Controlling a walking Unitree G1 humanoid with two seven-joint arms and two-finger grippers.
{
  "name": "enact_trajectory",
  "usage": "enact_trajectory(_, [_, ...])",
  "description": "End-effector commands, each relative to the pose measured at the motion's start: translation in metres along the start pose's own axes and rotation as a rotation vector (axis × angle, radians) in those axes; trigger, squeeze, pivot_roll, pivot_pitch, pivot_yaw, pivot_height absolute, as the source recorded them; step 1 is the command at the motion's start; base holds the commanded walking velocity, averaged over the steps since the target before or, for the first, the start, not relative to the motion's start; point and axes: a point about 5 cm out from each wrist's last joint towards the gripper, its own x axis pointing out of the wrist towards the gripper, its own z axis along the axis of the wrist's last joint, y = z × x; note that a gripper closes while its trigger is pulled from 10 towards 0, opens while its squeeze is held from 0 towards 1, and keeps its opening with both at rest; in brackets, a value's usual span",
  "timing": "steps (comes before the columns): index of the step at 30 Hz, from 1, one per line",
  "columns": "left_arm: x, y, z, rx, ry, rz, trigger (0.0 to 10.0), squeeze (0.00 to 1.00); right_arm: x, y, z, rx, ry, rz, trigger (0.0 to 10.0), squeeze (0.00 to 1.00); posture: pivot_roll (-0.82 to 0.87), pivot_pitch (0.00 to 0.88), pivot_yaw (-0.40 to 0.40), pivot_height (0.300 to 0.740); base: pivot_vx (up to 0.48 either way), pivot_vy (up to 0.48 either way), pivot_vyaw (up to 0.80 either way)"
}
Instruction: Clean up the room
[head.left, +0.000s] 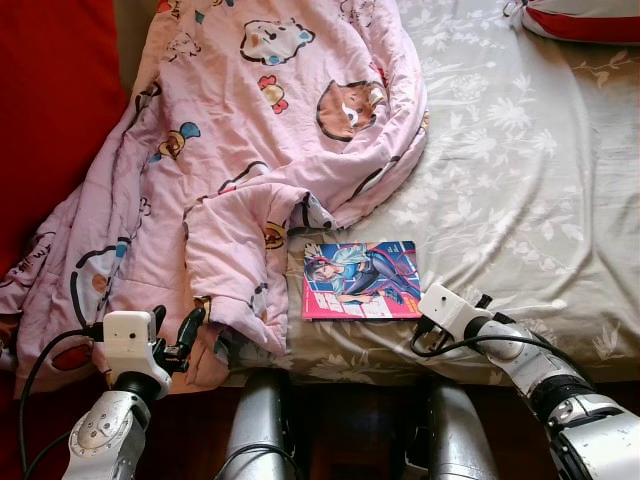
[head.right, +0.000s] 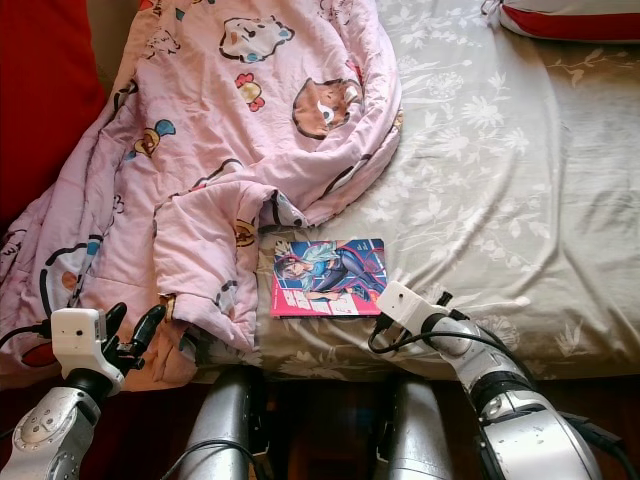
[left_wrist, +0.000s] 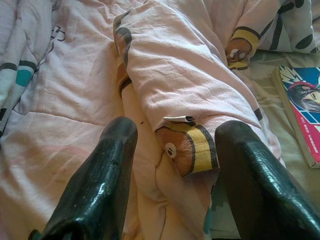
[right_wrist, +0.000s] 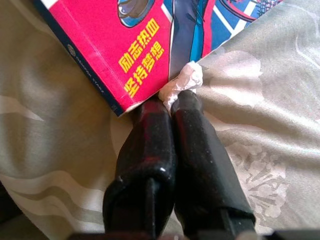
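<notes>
- A small crumpled white scrap of paper (right_wrist: 184, 82) lay on the bed, touching the near corner of the comic book, and our right hand (right_wrist: 172, 102) had its two black fingers pressed together on it at the tips.
- The comic book (head.left: 361, 279) lay flat near the front edge of the bed, its pink and blue cover facing up, just beside the pink quilt on its left.
- In the head views our right hand reached in from the right side, its white wrist housing (head.left: 453, 308) just beside the book's right edge; the book's corner sat directly against the fingertips.
- Our left hand (left_wrist: 175, 165) hovered low at the front left of the bed with its fingers (left_wrist: 100, 185) spread wide apart, holding nothing, a hanging fold of the quilt lying between and beyond them.
- The pink quilt (head.left: 250, 150), printed with cartoon animals, lay rumpled across the left half of the bed, one thick fold drooping over the front edge towards our left hand.
- The bed's grey sheet (head.left: 520, 170), patterned with pale leaves, lay bare on the right half.
- A red and white pillow (head.left: 585, 20) sat at the far right corner, well apart from the book.
- A red surface (head.left: 50, 110) stood along the left side behind the quilt.
</notes>
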Motion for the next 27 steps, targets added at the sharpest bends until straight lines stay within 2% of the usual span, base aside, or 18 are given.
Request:
enact_trajectory(1, [-0.006, 0.004, -0.007, 0.01, 0.044, 0.011, 10.0, 0.0, 0.001, 0.017, -0.008, 0.013, 0.025, 0.047, 0.0, 0.0, 0.23, 0.348, 0.119, 0.61, 0.0, 0.0, 0.0])
enact_trajectory(14, [-0.004, 0.002, -0.014, 0.001, 0.058, 0.012, 10.0, 0.0, -0.004, 0.017, -0.021, 0.101, 0.024, -0.018, 0.0, 0.0, 0.21, 0.312, 0.114, 0.61, 0.0, 0.0, 0.0])
enact_trajectory(18, [0.002, 0.001, -0.019, -0.012, 0.063, 0.018, 10.0, 0.0, -0.011, 0.009, -0.027, 0.134, -0.016, -0.075, 0.0, 0.0, 0.17, 0.281, 0.106, 0.61, 0.0, 0.0, 0.0])
enact_trajectory(22, [0.004, 0.002, -0.025, -0.025, 0.075, 0.026, 10.0, 0.0, -0.014, 0.008, -0.029, 0.153, -0.041, -0.103, 0.0, 0.0, 0.14, 0.265, 0.097, 0.61, 0.0, 0.0, 0.0])
enact_trajectory(25, [0.007, 0.001, -0.03, -0.034, 0.085, 0.028, 10.0, 0.0, -0.016, 0.009, -0.032, 0.185, -0.059, -0.125, 0.0, 0.0, 0.13, 0.243, 0.088, 0.61, 0.0, 0.0, 0.0])
enact_trajectory(27, [0.009, 0.0, -0.035, -0.043, 0.096, 0.034, 10.0, 0.0, -0.022, 0.008, -0.039, 0.243, -0.083, -0.193, 0.0, 0.0, 0.1, 0.212, 0.079, 0.61, 0.0, 0.0, 0.0])
